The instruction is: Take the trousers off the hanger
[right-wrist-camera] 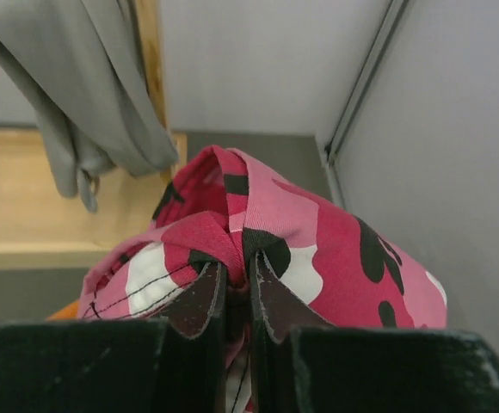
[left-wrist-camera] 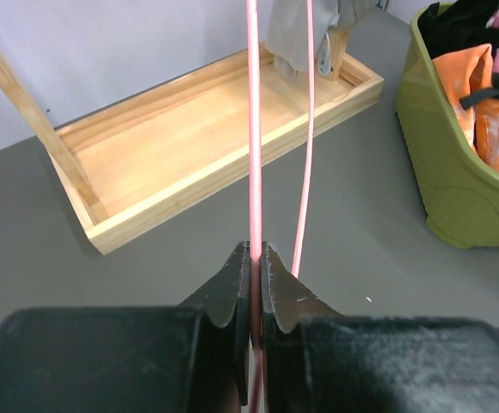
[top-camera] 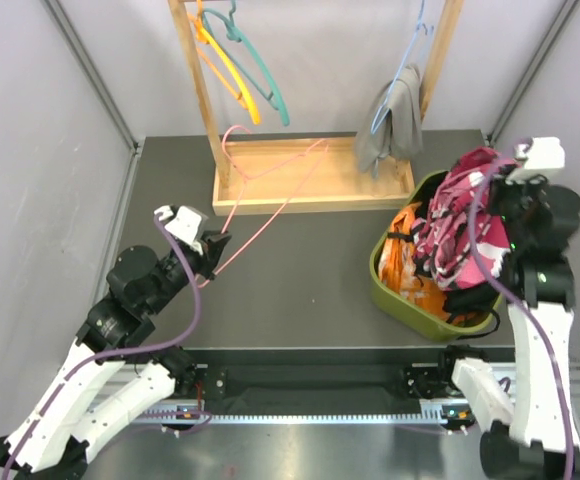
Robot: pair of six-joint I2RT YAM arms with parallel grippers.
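- Wooden rack (top-camera: pixel 310 195) stands at the back middle of the table (top-camera: pixel 300 300). Its base tray has a raised rim, with a post rising at the left and right ends.
- Left gripper (left-wrist-camera: pixel 255 254) is front-left of the rack. Its jaws are closed tight on one rod of the bare pink hanger (left-wrist-camera: pixel 253 129). The hanger slants up from there across the tray's front rim, with its hook end near the left post.
- Right gripper (right-wrist-camera: pixel 237 280) is right of the rack, close to the right wall. Its jaws are pinched on a bunched fold of the pink-patterned trousers (right-wrist-camera: pixel 318 249), over the green bin (top-camera: pixel 395 290).
- The bin stands front-right of the rack, just off the tray's right corner. Orange trousers (top-camera: pixel 405 262) lie in it on the rack side and black trousers (top-camera: pixel 470 298) on the near side (partly under the pink pair).
- Grey trousers (top-camera: pixel 390 125) hang on a blue hanger (top-camera: pixel 413 50) at the rack's right post, their lower end over the tray's right end.
- Orange hanger (top-camera: pixel 234 76) and teal hanger (top-camera: pixel 265 76) hang bare by the left post.
- Open room: a wide stretch of table top in front of the rack, between the left gripper and the bin.
- Tight spots: the right arm against the wall, and the bin against the tray corner.
- The surface is matte dark grey, with pale wall panels on three sides.
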